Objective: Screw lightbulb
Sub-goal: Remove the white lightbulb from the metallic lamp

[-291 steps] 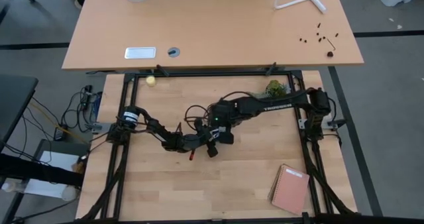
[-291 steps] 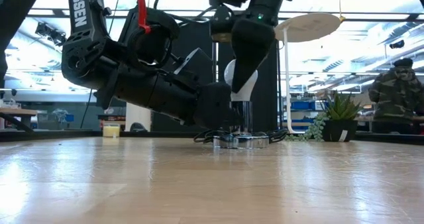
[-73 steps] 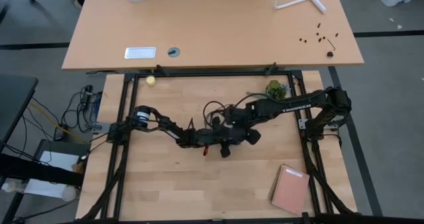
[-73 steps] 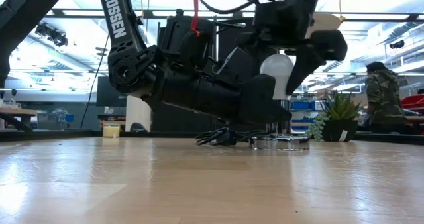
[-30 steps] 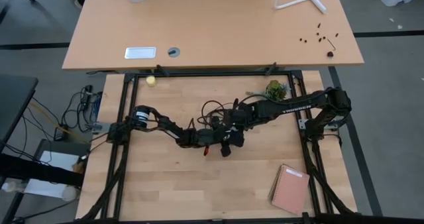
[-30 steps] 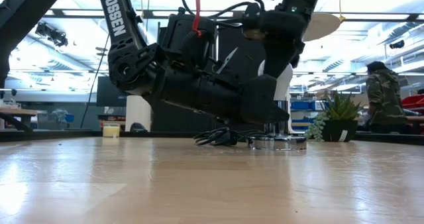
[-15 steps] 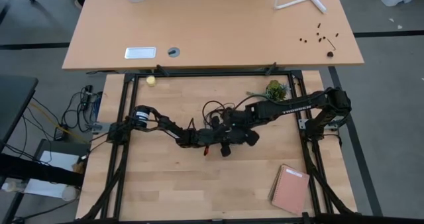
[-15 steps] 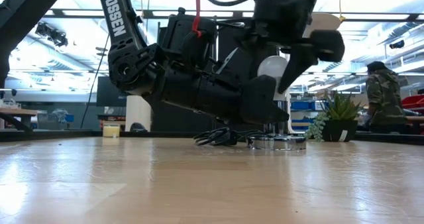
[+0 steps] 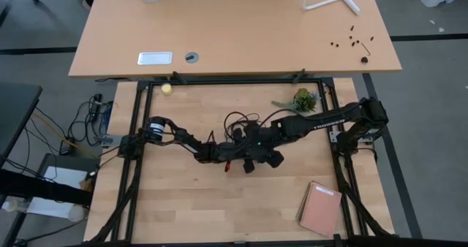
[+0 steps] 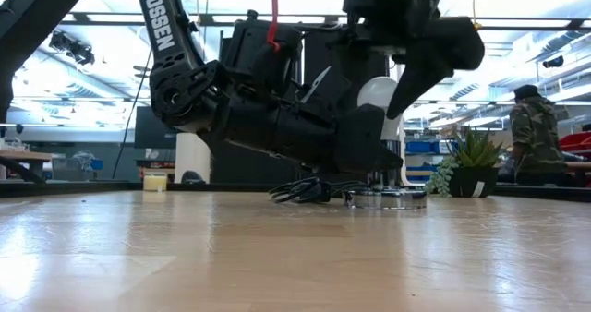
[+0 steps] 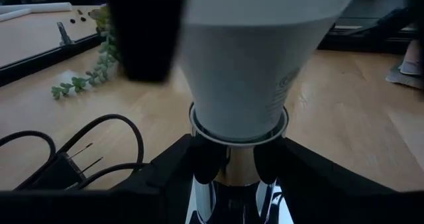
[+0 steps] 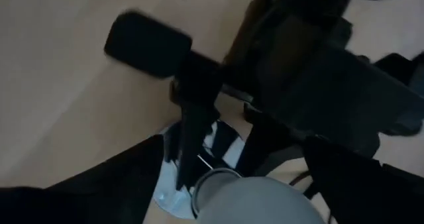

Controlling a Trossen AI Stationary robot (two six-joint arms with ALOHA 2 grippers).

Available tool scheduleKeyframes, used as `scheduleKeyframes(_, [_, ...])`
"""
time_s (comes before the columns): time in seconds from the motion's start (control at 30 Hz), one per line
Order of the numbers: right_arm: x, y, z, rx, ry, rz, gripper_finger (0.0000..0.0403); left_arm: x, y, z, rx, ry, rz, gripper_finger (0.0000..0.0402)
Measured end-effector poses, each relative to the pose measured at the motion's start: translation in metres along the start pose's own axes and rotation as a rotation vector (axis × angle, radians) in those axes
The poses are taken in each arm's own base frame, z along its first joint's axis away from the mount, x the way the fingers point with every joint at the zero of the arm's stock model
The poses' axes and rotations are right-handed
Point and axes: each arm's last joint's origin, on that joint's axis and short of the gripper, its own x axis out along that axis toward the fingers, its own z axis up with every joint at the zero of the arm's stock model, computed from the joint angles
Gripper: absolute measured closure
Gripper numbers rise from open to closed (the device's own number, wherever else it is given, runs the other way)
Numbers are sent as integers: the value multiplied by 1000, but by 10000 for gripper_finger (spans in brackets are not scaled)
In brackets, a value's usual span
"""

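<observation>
both arms meet mid-table [image 9: 183,203] — a pink notebook [image 9: 319,208] lies well apart.

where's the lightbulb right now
The lightbulb stands upright in the silver socket near the table's middle in the low view, between the right gripper's open fingers, with the left gripper on the socket below.

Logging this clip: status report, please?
Left gripper clamped on socket stem. Right gripper open around lightbulb, seated upright in socket. Nothing in the way.
</observation>
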Motion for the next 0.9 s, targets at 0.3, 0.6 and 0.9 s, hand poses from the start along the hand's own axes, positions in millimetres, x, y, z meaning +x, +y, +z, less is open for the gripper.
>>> scheduleKeyframes(0.3, [-9, -4, 6, 619, 37, -172, 25, 0, 0, 0, -2, 5, -7, 204])
scheduleKeyframes(0.6, [-8, -8, -13, 1164, 127, -165, 30, 0, 0, -1, -7, 7, -6, 204])
scheduleKeyframes(0.9, [-8, -7, -18, 1299, 170, -117, 30, 0, 0, -1, -4, 12, -3, 204])
